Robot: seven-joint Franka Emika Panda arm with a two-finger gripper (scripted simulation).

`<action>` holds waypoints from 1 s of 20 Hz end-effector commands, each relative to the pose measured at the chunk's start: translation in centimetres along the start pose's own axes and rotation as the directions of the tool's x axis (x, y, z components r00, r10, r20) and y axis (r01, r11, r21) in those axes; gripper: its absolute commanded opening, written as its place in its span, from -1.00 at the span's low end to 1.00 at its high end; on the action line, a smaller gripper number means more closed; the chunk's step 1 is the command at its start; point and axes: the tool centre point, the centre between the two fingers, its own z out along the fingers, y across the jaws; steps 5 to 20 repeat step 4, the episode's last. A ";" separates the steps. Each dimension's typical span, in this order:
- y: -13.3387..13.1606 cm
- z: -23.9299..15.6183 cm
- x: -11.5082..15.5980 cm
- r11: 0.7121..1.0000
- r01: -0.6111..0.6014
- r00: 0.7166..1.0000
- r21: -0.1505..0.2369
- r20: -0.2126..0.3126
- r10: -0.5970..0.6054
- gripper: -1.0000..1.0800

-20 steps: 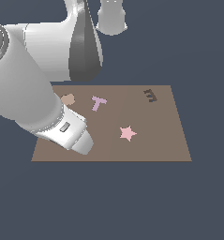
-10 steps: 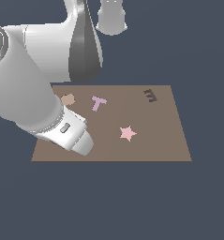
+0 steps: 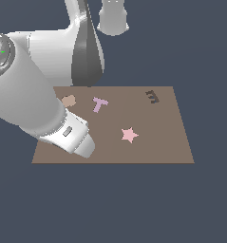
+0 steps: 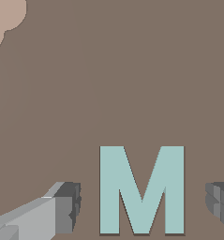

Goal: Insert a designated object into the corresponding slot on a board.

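The board [image 3: 153, 142] lies flat, its M-shaped slot [image 3: 152, 97] at the far corner. My hand [image 4: 141, 206] is wide, fingers either side of the M [image 4: 141, 187], which lies on the board, away from its slot.

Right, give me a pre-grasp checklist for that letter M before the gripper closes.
1. Gripper open: ok, both fingers stand apart.
2. Letter M between the fingers: ok, a gap shows on each side in the wrist view.
3. M lying flat on the board: ok.
4. Fingers low enough to grip: cannot tell; height above the board is unclear.
5. M-shaped slot free: ok, nothing sits in it in the exterior view.
6. Nearby pieces clear of the M: ok; the tan piece lies well away.
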 end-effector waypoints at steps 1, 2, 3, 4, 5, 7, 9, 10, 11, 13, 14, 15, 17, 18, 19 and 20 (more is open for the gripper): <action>0.0 0.0 0.0 1.000 0.000 1.000 0.000 0.000 0.000 0.92; 0.0 0.0 0.0 1.000 0.000 1.000 0.000 0.000 0.000 0.92; 0.0 0.0 0.0 1.000 0.000 1.000 0.000 0.000 0.000 0.92; 0.0 0.0 0.0 1.000 0.000 1.000 0.000 0.000 0.000 0.92; 0.0 0.0 0.0 1.000 0.000 1.000 0.000 0.000 0.000 0.92; 0.0 0.0 0.0 1.000 0.000 1.000 0.000 0.000 0.000 0.92; 0.0 0.0 0.0 1.000 0.000 1.000 0.000 0.000 0.000 0.92; 0.0 0.0 0.0 1.000 0.000 1.000 0.000 0.000 0.000 0.92; 0.0 0.0 0.0 1.000 0.000 1.000 0.000 0.000 0.000 0.92; 0.0 0.0 0.0 1.000 0.000 1.000 0.000 0.000 0.000 0.92; 0.0 0.0 0.0 1.000 0.000 1.000 0.000 0.000 0.000 0.92; 0.0 0.0 0.0 1.000 0.000 1.000 0.000 0.000 0.000 0.92; 0.0 0.0 0.0 1.000 0.000 1.000 0.000 0.000 0.000 0.92; 0.0 0.0 0.0 1.000 0.000 1.000 0.000 0.000 0.000 0.92; 0.0 0.0 0.0 1.000 0.000 1.000 0.000 0.000 0.000 0.92; 0.0 0.0 0.0 1.000 0.000 1.000 0.000 0.000 0.000 0.92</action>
